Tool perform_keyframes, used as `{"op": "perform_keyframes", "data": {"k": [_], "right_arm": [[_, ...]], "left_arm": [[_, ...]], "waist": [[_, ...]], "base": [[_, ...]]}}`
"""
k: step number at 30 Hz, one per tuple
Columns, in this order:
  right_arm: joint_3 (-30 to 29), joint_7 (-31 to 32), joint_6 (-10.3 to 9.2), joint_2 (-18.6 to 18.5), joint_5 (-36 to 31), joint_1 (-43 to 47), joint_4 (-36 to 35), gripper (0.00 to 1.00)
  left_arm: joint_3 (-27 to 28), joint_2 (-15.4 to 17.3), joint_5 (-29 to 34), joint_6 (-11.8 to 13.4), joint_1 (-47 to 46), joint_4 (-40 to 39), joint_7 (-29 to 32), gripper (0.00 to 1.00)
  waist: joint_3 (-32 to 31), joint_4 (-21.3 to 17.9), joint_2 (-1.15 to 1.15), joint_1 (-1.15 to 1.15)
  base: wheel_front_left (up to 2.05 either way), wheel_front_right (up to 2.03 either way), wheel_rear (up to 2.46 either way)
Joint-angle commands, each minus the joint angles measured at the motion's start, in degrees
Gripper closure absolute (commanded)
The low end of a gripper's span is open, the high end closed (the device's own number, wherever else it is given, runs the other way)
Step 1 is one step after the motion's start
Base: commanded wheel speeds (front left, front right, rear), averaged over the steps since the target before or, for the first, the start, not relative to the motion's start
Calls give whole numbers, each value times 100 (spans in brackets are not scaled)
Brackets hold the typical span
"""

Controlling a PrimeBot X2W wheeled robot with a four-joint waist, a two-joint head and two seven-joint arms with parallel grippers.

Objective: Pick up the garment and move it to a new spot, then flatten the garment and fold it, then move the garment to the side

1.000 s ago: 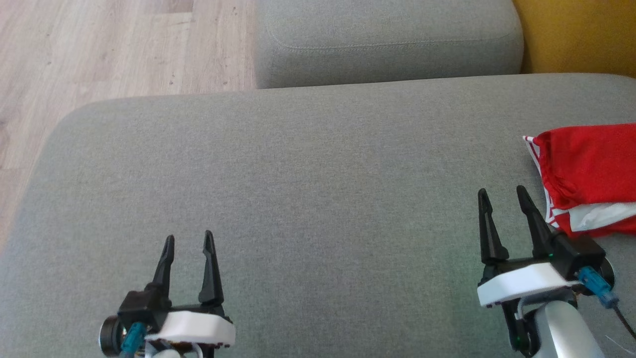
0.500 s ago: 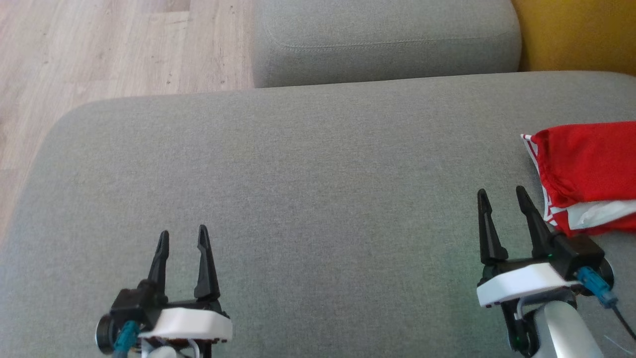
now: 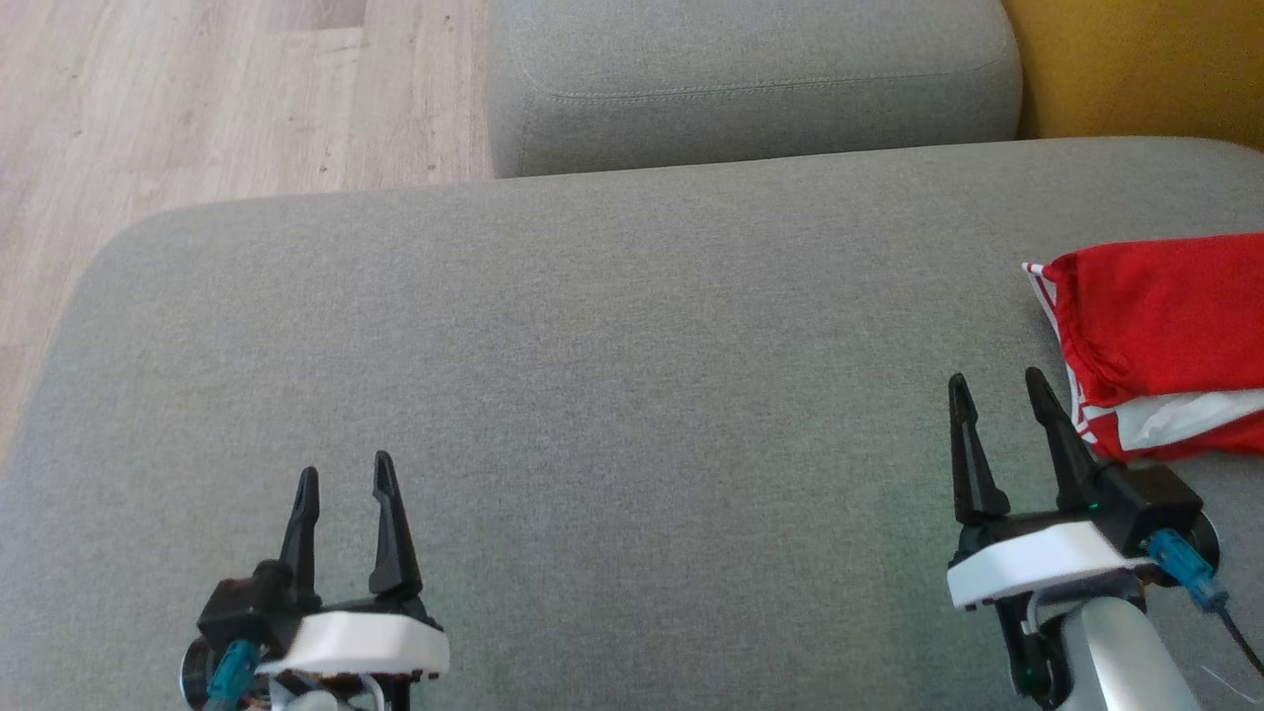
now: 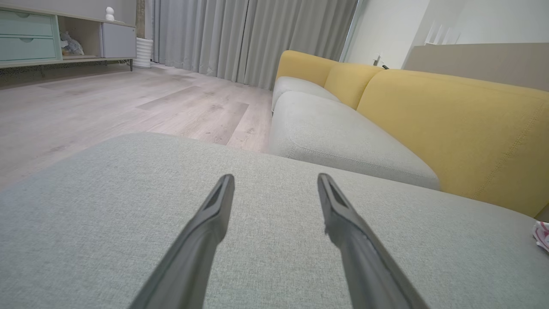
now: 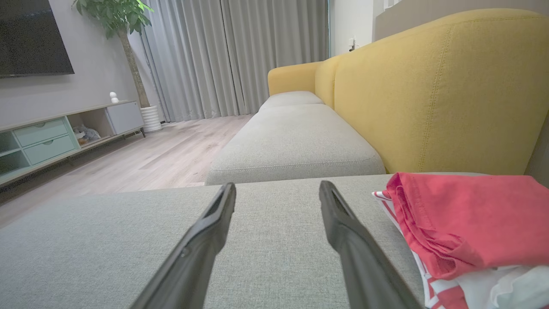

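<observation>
Red garment (image 3: 1165, 326), white-striped, folded: lies at the right of the grey sofa cushion (image 3: 632, 346), long axis running off the head view's right edge. Right gripper (image 3: 994, 377), fingers spread, empty, sits just left of its near corner. Left gripper (image 3: 346, 464), also spread and empty, is well apart. Since earlier: left gripper drawn slightly back and leftward; camera shifted a little.

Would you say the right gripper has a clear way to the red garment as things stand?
Probably yes. The right gripper is open and empty, and the red garment lies just to its right on the grey cushion, with nothing between them.
</observation>
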Motion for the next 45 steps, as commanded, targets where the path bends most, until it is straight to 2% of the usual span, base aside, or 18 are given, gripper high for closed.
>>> {"op": "perform_keyframes", "data": {"k": [1,6,7,10,45], "right_arm": [[145,-63,39,-20,35,-126,-207,0],[152,-63,39,-20,40,-133,-199,0],[4,0,0,0,9,1,11,100],[2,17,-1,4,29,79,267,100],[-241,598,10,-3,2410,32,95,100]], "left_arm": [[203,19,-48,-8,-151,-131,-55,0],[211,19,-135,7,-173,-93,-55,0],[1,-1,-133,3,-1,48,1,100],[-8,-4,-154,-2,64,306,35,100],[435,2,-2108,-310,-74,153,614,100]], "waist": [[2,-4,0,0],[5,-16,0,0],[5,-16,0,0],[5,-17,0,0],[15,6,0,0]], "base": [[0,0,0],[0,0,0],[0,0,0],[0,0,0],[0,0,0]]}}
